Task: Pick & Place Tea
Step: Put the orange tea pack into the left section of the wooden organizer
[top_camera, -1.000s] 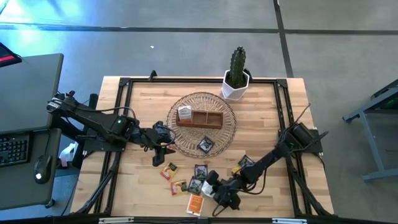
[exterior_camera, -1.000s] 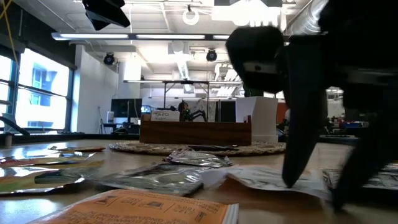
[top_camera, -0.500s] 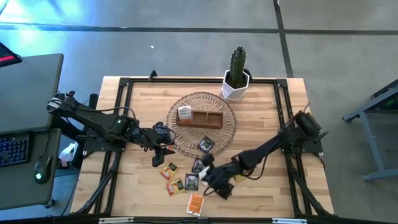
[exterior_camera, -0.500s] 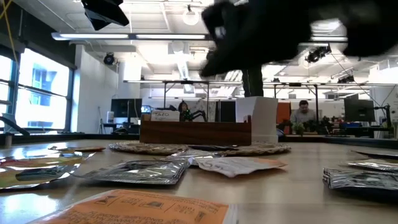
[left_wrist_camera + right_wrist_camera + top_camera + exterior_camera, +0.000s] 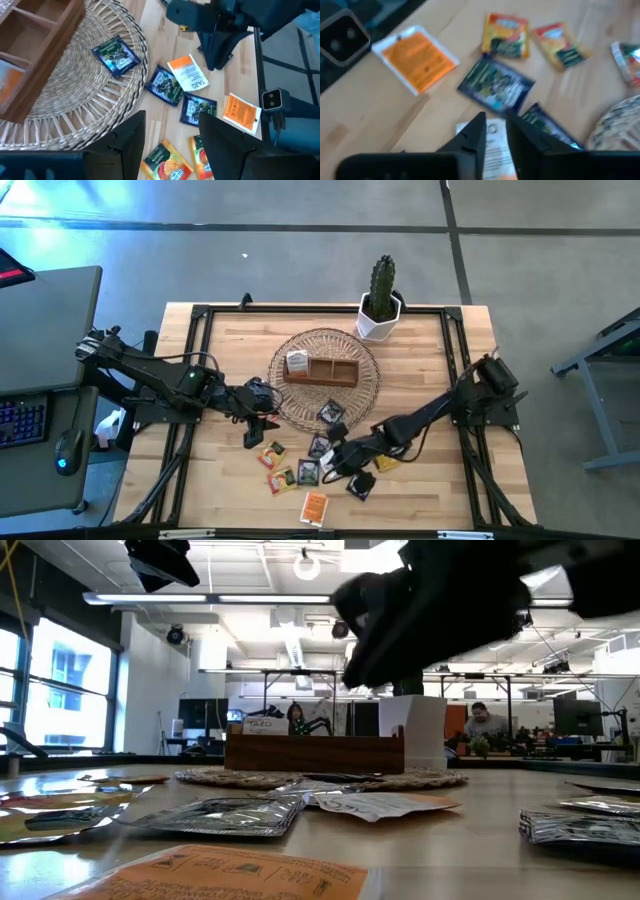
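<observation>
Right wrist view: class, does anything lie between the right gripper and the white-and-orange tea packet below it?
Nothing visible does. The right gripper hangs directly over the white-and-orange packet; the dark blue packet lies beside it, not over it. The left gripper waits open at the wicker basket's edge.

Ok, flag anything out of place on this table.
One dark tea packet lies on the wicker basket outside the wooden box, whose open compartments look empty except for one holding a white tea packet; most other packets lie scattered on the table.

Two dark jointed arms (image 5: 160, 372), black cables
</observation>
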